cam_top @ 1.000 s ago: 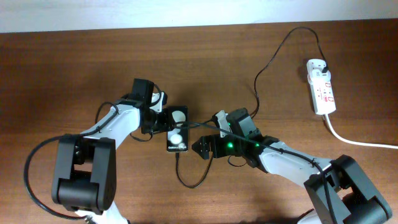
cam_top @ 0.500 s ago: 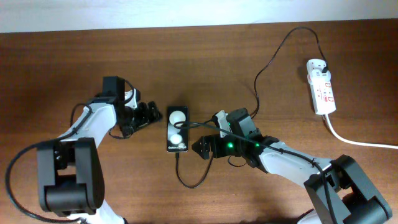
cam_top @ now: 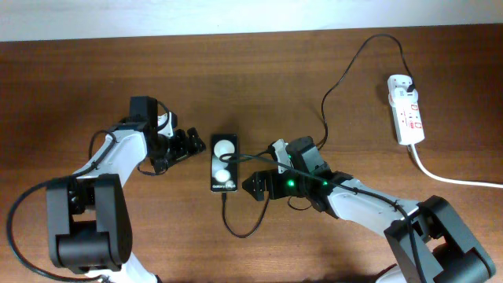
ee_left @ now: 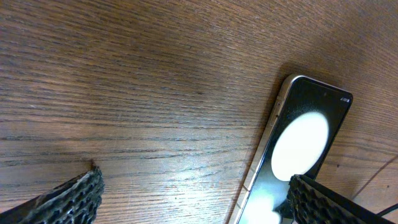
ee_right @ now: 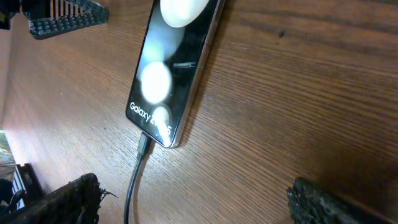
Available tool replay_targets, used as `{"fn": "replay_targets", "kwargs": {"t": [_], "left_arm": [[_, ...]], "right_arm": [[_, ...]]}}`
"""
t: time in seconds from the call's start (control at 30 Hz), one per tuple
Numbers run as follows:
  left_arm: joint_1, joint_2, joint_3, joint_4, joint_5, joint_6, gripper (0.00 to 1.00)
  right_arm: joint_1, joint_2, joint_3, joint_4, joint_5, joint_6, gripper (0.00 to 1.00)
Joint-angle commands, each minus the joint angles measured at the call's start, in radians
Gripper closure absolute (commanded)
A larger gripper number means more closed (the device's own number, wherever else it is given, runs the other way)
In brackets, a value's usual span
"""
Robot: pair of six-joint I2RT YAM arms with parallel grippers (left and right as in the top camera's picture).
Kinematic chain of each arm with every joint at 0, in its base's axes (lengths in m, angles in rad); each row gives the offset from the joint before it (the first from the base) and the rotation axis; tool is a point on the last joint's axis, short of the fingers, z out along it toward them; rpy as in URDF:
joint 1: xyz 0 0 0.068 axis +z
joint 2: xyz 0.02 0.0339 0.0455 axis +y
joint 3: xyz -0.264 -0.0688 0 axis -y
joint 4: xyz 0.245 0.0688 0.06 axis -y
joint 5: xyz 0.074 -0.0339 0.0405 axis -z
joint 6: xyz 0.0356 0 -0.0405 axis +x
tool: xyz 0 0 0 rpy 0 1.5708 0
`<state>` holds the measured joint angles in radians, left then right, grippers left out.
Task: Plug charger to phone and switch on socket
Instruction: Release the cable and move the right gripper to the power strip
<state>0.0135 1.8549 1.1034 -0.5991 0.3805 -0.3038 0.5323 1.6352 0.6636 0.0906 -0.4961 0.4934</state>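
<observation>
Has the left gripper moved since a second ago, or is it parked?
Yes. In the overhead view the left gripper has pulled back to the left, away from the phone, which has stayed put on the table.

The overhead camera looked straight down on the table [cam_top: 78, 71], with the far edge along the top of its frame. It sat high enough to take in both arms and the socket [cam_top: 406, 110] near the far right corner.

The left wrist camera hung low and close over the wood. It faced past the left gripper [ee_left: 199, 202] at the top end of the phone [ee_left: 305, 143].

The right wrist camera, equally close, looked past the right gripper [ee_right: 186, 199] at the phone's other end.

All three views shared the phone, and the right wrist view also caught a left finger [ee_right: 65, 15].
</observation>
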Motion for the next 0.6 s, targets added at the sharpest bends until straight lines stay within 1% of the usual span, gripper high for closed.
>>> {"fn": "replay_targets", "kwargs": {"t": [0.0, 0.07, 0.1, 0.17, 0.2, 0.23, 0.3, 0.4, 0.5, 0.57], "left_arm": [[0.007, 0.029, -0.023, -0.008, -0.064, 0.002, 0.01], [0.007, 0.029, -0.023, -0.008, -0.064, 0.002, 0.01], [0.007, 0.029, -0.023, -0.008, -0.064, 0.002, 0.01], [0.007, 0.029, -0.023, -0.008, -0.064, 0.002, 0.01], [0.007, 0.029, -0.023, -0.008, -0.064, 0.002, 0.01], [0.007, 0.029, -0.023, -0.008, -0.064, 0.002, 0.01], [0.007, 0.029, -0.023, -0.008, -0.064, 0.002, 0.01], [0.007, 0.029, -0.023, -0.008, -0.064, 0.002, 0.01], [0.007, 0.029, -0.023, -0.008, -0.064, 0.002, 0.01], [0.007, 0.029, -0.023, -0.008, -0.064, 0.002, 0.01]], "right_arm": [[-0.003, 0.003, 0.003, 0.018, -0.022, -0.001, 0.06], [-0.003, 0.002, 0.055, -0.006, -0.085, 0.016, 0.11], [-0.003, 0.0, 0.097, -0.057, -0.096, 0.016, 0.12], [-0.003, 0.0, 0.241, -0.255, -0.095, 0.003, 0.12], [-0.003, 0.0, 0.283, -0.306, -0.095, -0.01, 0.14], [-0.003, 0.001, 0.36, -0.397, -0.093, -0.027, 0.14], [-0.003, 0.001, 0.526, -0.594, -0.028, -0.056, 0.14], [-0.005, 0.001, 0.771, -0.898, 0.192, -0.102, 0.14], [-0.034, 0.001, 0.921, -1.086, 0.334, -0.105, 0.14], [-0.119, 0.001, 0.999, -1.204, 0.362, -0.105, 0.14]]}}
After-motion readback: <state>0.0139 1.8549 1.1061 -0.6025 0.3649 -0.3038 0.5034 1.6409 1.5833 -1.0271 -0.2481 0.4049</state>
